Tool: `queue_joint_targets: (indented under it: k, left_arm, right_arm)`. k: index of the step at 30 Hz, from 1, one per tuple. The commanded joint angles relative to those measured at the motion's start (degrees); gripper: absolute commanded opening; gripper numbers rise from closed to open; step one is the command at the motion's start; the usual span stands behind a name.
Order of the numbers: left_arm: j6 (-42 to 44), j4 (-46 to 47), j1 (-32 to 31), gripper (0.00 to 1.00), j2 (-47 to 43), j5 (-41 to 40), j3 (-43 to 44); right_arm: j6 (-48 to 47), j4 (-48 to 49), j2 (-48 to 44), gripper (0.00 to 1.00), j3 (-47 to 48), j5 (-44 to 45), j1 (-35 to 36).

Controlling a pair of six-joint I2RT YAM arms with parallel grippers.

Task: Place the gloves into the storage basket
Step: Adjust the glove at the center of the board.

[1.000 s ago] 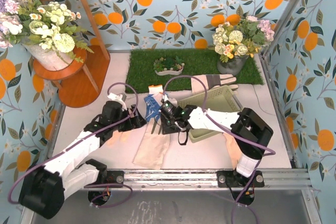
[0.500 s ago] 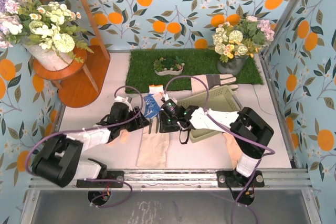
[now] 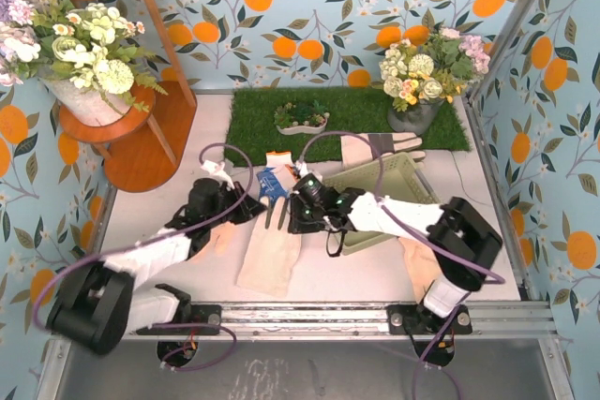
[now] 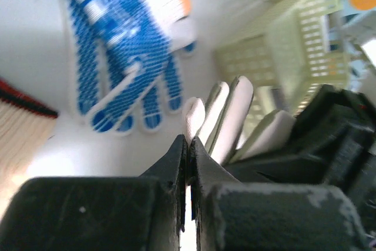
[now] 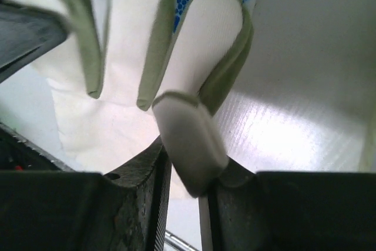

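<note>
A cream glove with grey-green finger edges is held up by its fingers over the table's middle, fingers pointing away. My right gripper is shut on one of its fingers, which fills the gap between the jaws. My left gripper is shut, its tips right at another cream fingertip; I cannot tell whether fabric is caught. The blue-and-white glove lies just beyond both grippers. The pale green storage basket stands to the right, partly behind the right arm.
Another glove lies at the grass mat's front edge, and peach gloves show under the right arm and left arm. A white dish of plants, a flower pot and a wooden stand stand behind.
My left gripper has gone from wide open to shut and slid right, up to the cream glove's fingers. The right jaws narrowed a little on the finger, and the glove shifted slightly.
</note>
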Motion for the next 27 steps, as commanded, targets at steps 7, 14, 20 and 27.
queue_joint_targets:
  k: [7,14,20,27]
  left_arm:
    - [0.3,-11.6,0.1,0.00,-11.8,7.2,10.9]
    - [-1.0,-16.0,-1.0,0.00,-9.6,13.5,17.2]
    - [-2.7,-15.9,-5.1,0.00,-5.0,13.7,17.4]
    - [-6.5,-14.0,-12.3,0.00,-5.8,2.0,12.8]
  right_arm:
    - [-7.9,-10.1,-13.2,0.16,4.8,1.2,-2.8]
    - [-9.5,-16.8,-18.3,0.14,4.7,1.0,-2.8]
    - [-6.8,-21.9,-24.5,0.15,0.2,4.4,-2.6]
    - [-3.8,-17.7,-24.8,0.20,-5.7,4.0,2.2]
